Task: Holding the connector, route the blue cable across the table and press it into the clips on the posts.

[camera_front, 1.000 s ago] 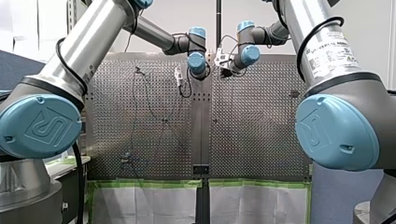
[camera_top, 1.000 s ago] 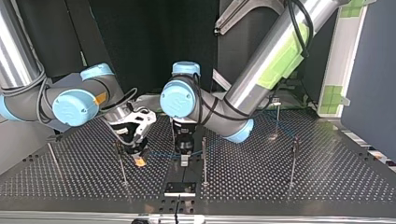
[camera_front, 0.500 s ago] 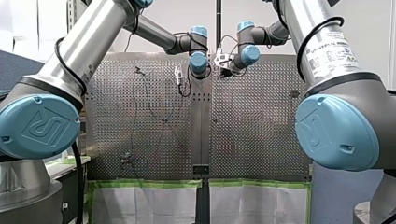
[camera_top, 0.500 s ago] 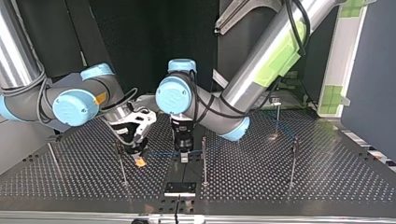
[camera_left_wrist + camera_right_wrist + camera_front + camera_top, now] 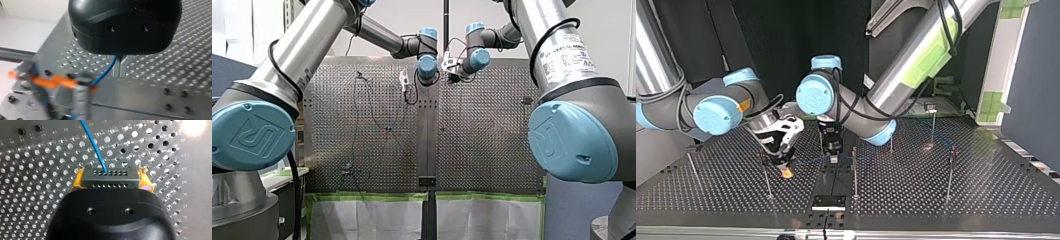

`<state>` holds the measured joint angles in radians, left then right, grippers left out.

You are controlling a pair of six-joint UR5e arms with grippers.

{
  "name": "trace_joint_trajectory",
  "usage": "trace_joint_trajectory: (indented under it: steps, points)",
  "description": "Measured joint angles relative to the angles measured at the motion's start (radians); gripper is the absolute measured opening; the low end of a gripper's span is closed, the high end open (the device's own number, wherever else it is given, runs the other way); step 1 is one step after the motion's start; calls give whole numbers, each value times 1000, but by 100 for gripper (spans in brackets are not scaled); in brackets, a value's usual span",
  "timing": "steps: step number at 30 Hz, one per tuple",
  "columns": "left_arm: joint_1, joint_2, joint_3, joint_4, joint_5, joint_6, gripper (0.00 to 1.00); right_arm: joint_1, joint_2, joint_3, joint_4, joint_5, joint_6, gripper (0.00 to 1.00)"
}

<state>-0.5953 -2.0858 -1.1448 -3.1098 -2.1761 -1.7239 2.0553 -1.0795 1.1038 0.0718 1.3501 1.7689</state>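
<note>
The right hand gripped the connector between its yellow pads. The blue cable ran ahead of it over the bench. The left hand was closed narrowly on the blue cable.

From across the table, my right arm comes in at the left. My right gripper hangs low over the perforated table, its yellow pads a little above the surface, just beside a thin post. Near the middle, my left gripper, black, points straight down next to another post. A blue cable runs between the two grippers and carries on faintly towards the far post at the right.
</note>
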Motion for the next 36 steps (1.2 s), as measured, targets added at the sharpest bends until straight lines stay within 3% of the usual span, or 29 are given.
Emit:
trace_joint_trajectory:
  steps: [9,23,33,36]
  points:
    - [-25,4,-75,40,-59,-15,0,2,1,46,0,1,-3,0]
    - [-37,4,-191,154,-63,-33,0,-5,3,164,-16,20,-39,0]
    - [-24,4,-272,235,-16,-21,0,-6,3,247,-25,47,-48,0]
    - [-19,3,-300,264,3,-16,0,-7,3,275,-26,63,-59,0]
